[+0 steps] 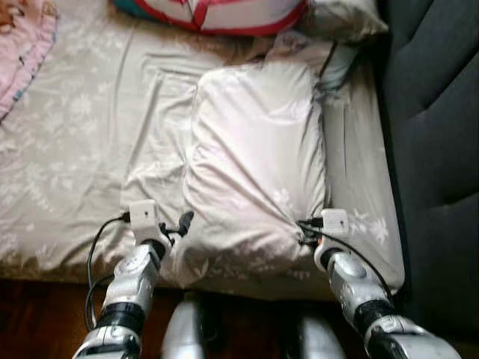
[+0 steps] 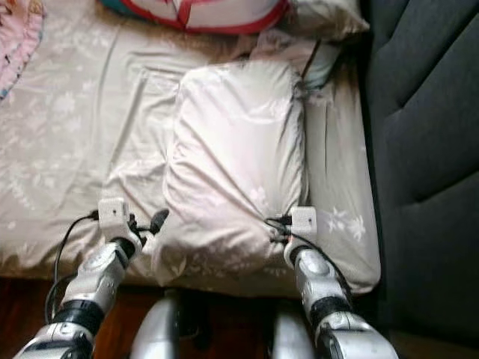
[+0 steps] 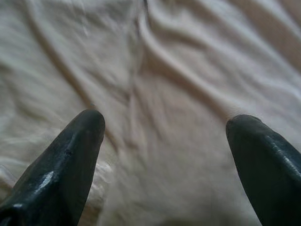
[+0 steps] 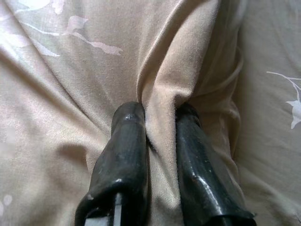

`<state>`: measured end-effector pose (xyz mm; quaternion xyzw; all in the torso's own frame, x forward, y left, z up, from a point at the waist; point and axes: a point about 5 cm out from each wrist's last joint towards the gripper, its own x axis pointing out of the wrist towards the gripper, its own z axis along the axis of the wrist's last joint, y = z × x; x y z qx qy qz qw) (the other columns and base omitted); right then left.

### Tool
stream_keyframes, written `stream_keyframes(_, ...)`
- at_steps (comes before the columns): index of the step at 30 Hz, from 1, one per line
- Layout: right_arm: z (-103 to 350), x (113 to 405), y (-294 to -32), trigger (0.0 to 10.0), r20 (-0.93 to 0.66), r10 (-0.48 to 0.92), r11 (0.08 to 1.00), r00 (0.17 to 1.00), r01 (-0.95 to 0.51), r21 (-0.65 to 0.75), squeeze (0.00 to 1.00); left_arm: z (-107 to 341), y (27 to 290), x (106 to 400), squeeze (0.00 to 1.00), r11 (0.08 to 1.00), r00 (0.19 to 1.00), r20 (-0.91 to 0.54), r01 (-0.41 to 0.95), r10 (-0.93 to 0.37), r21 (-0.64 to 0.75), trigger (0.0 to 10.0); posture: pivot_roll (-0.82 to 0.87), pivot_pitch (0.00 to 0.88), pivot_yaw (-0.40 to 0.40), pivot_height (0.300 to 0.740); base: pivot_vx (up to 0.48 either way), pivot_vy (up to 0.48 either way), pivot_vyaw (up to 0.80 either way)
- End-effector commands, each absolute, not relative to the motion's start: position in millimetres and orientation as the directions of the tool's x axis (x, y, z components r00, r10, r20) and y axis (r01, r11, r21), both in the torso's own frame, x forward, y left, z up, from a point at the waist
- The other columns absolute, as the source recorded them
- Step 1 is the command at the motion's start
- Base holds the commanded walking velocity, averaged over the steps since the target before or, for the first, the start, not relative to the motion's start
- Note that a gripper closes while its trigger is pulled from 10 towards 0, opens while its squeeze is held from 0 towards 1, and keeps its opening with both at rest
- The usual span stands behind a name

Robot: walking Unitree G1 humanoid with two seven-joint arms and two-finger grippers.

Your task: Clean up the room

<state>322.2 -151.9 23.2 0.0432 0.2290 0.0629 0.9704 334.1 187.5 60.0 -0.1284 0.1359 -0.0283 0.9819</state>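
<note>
Right end effector point(image 4: 155, 122) pinching a fold at the near corner of soft, light pillow point(image 1: 254, 164) on bed point(image 1: 67, 164), left end effector point(image 3: 164, 127) spread beside opposite corner; best gripped by bunched fabric.

Two silver metal arms with jointed, rounded segments and black bands near the lower edge of the frame. Small white boxy camera housings on both wrists, lower left and lower right of centre. Thin black cables looping from each housing back along the forearm. Left pincer point(image 1: 182, 222) of two long glossy black fingers with rounded tips. Right pincer point(image 4: 157, 115) likewise black, smooth and tapering, faintly scuffed. Two silver rounded leg shells at the bottom centre.
</note>
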Motion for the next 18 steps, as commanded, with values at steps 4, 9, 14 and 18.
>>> stream_keyframes(4,-13.6,288.1,-150.2,0.0,-0.569,0.18,0.982,0.803,-0.114,0.15,0.0,40.2,173.8,327.9,0.0,0.962,0.928,-0.338,0.064,-0.155,-0.264,10.0,-0.18,0.407,-0.021,0.672,0.0,0.0,0.0)
stream_keyframes(9,-15.9,284.4,-152.8,0.0,-0.566,0.186,0.981,0.803,-0.123,0.147,0.0,38.7,170.3,330.2,0.0,0.951,0.924,-0.343,0.062,-0.169,-0.302,10.0,-0.22,0.411,-0.037,0.672,0.0,0.0,0.0)
stream_keyframes(14,-16.5,282.4,-156.4,0.0,-0.561,0.188,0.981,0.806,-0.128,0.145,0.0,36.8,169.5,330.1,0.0,0.963,0.925,-0.353,0.049,-0.144,-0.264,10.0,-0.25,0.423,-0.059,0.672,0.0,0.0,0.0)
stream_keyframes(18,-16.9,280.5,-157.5,0.0,-0.556,0.197,0.98,0.807,-0.139,0.144,0.0,35.8,169.8,330.0,0.0,0.969,0.929,-0.352,0.022,-0.11,-0.245,10.0,-0.27,0.431,-0.073,0.672,0.0,0.0,0.0)
